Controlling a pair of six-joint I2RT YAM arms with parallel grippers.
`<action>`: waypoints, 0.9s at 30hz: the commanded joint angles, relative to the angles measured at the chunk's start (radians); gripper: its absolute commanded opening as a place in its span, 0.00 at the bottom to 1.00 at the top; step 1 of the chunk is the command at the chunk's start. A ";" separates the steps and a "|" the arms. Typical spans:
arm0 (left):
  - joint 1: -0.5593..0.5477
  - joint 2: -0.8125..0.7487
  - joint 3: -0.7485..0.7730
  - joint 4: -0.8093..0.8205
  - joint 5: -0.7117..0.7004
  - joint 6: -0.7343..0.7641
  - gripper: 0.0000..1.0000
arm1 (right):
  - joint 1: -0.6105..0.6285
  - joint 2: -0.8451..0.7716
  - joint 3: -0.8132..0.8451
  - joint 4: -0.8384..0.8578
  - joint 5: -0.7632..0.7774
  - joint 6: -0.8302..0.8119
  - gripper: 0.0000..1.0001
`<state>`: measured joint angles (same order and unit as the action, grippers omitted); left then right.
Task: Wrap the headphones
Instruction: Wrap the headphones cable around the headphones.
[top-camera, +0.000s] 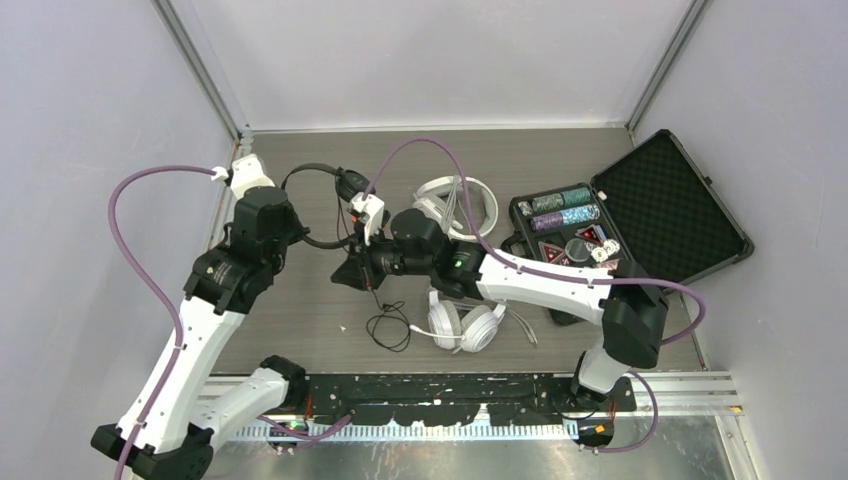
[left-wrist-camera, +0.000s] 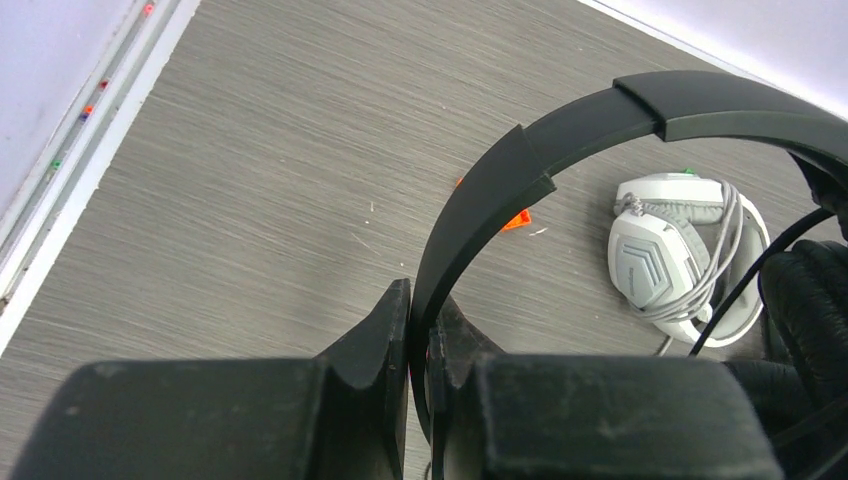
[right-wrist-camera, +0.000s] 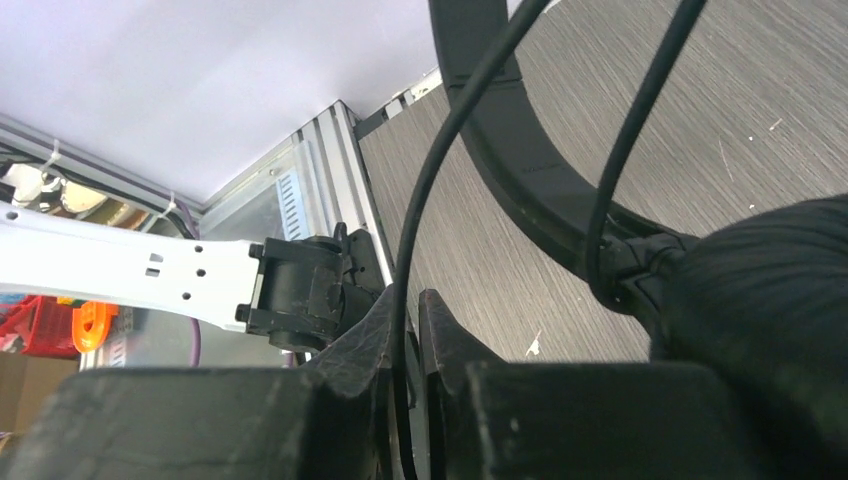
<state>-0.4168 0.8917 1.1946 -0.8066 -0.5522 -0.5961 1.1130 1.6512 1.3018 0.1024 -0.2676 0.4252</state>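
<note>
Left pincer (left-wrist-camera: 422, 312) clamps the black headband (left-wrist-camera: 600, 110); right pincer (right-wrist-camera: 408, 308) pinches its cord (right-wrist-camera: 418, 200).

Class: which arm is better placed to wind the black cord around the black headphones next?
Right: the right gripper pinches the black cord, while the left gripper clamps the headband, anchoring it.

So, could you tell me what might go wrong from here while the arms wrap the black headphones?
1. The left gripper is shut on the black plastic headband and the right gripper on the thin black cord. Pulling them apart could strain the cord where it enters the padded black ear cup.
2. The cord's loose end lies looped beside the near white over-ear headset. Winding might snag or drag that headset.
</note>
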 joint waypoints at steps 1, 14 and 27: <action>0.008 -0.025 0.059 0.078 -0.005 -0.061 0.00 | 0.007 -0.098 -0.062 0.121 0.041 -0.040 0.15; 0.009 -0.038 0.063 0.089 0.000 -0.099 0.00 | 0.007 -0.143 -0.149 0.175 0.065 -0.108 0.15; 0.009 -0.056 0.076 0.098 0.070 -0.160 0.00 | 0.008 -0.154 -0.331 0.449 0.089 -0.094 0.19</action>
<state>-0.4107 0.8665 1.2232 -0.8040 -0.5220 -0.6800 1.1179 1.5417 1.0222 0.3779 -0.2008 0.3340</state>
